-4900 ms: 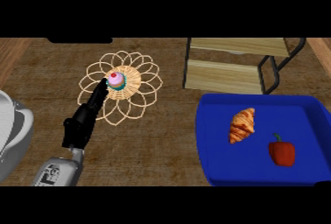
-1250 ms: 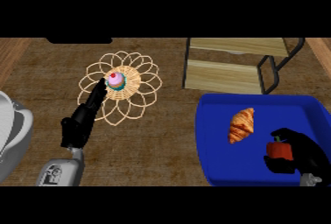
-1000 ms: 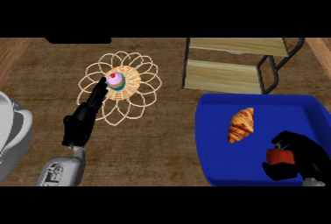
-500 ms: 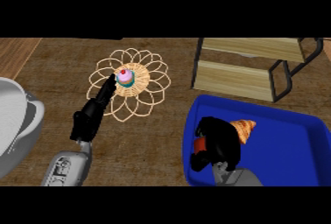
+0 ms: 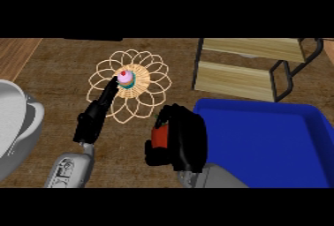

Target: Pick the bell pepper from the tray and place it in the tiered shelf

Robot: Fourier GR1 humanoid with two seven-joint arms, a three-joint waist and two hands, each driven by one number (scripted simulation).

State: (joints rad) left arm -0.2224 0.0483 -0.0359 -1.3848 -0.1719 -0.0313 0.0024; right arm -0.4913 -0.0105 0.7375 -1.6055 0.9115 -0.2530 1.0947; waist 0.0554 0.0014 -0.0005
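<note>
- The counter (image 5: 58, 84) is a brown, rough-grained surface filling most of the head view; a strip of lighter wood (image 5: 16, 55) runs along its far left corner.
- A pale grey rounded basin (image 5: 16, 128) bulges in from the left edge.
- A round wire trivet (image 5: 134, 88) of looping petals lies on the counter left of centre, with a small pink-topped cupcake (image 5: 125, 79) at its middle.
- The left hand (image 5: 98, 112) stretches out straight across the trivet's near side, its fingers together and reaching to just beside the cupcake.
- The tiered shelf (image 5: 251, 66), two pale wooden boards on a black frame, stands at the far right.
- The blue tray (image 5: 261, 145) sits near right, just in front of the shelf.
- The right hand (image 5: 183, 139) is curled round the red bell pepper (image 5: 158, 137), clamped on it over the counter just left of the tray's left rim, between tray and trivet.
</note>
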